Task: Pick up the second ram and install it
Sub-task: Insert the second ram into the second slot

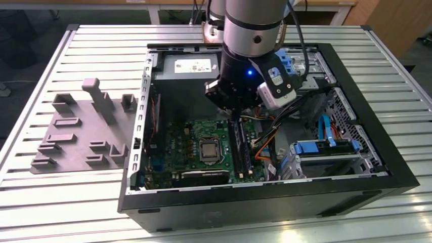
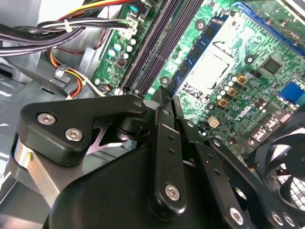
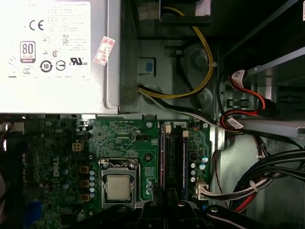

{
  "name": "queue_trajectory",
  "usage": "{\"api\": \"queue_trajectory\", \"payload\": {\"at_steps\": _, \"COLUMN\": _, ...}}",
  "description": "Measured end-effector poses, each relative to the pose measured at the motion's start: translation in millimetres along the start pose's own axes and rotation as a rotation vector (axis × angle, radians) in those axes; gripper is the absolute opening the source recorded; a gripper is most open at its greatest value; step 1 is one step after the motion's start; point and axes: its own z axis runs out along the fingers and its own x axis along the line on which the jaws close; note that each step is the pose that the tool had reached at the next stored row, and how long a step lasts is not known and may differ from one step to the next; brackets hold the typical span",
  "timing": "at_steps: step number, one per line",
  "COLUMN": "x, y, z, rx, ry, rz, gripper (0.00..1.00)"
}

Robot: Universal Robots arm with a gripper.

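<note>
Tabletop (image 1: 40, 202): ribbed metal, carrying all items.
Grey fixture (image 1: 74, 136): at the exterior view's left, well apart from the arm. I see no stick in its recesses.
Computer case (image 1: 270, 202): lying on its side, open, just beside the fixture.
Motherboard (image 1: 182, 142): green, flat on the case floor, with the processor socket (image 1: 210, 150) near its middle.
Memory slots (image 1: 242, 152): long black strips just to the right of the socket in the exterior view.
Second ram (image 3: 183, 160): judged to be the dark narrow stick standing on edge in the slot bank, as the first wrist view shows it. I cannot tell whether it is fully seated.
Gripper (image 1: 235, 114): directly over the far end of the slots, pointing down.
Fingers (image 2: 161, 102): drawn close together with no gap to be seen in the second wrist view. I cannot tell whether they pinch anything.
Cables (image 1: 270, 136): orange and black bundle just to the right of the slots, near the approach path.
Drive bracket (image 1: 324, 148): blue, at the exterior view's right, well apart.
Handling, judged: light, stiff and thin, brittle if bent or twisted.
Hold, judged: by the bare upper edge or short ends, kept off the chips and contact edge, with even, straight pressure.
</note>
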Motion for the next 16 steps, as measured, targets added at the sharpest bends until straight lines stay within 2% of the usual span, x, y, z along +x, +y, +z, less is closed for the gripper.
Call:
{"api": "queue_trajectory", "payload": {"at_steps": 7, "x": -0.5, "y": -5.6, "z": 5.6, "rx": -0.0003, "ry": -0.0001, "rz": 0.001, "gripper": 0.14}}
{"api": "queue_trajectory", "payload": {"at_steps": 16, "x": -2.0, "y": -6.5, "z": 19.4, "rx": -0.0001, "ry": 0.0001, "rz": 0.006, "gripper": 0.14}}
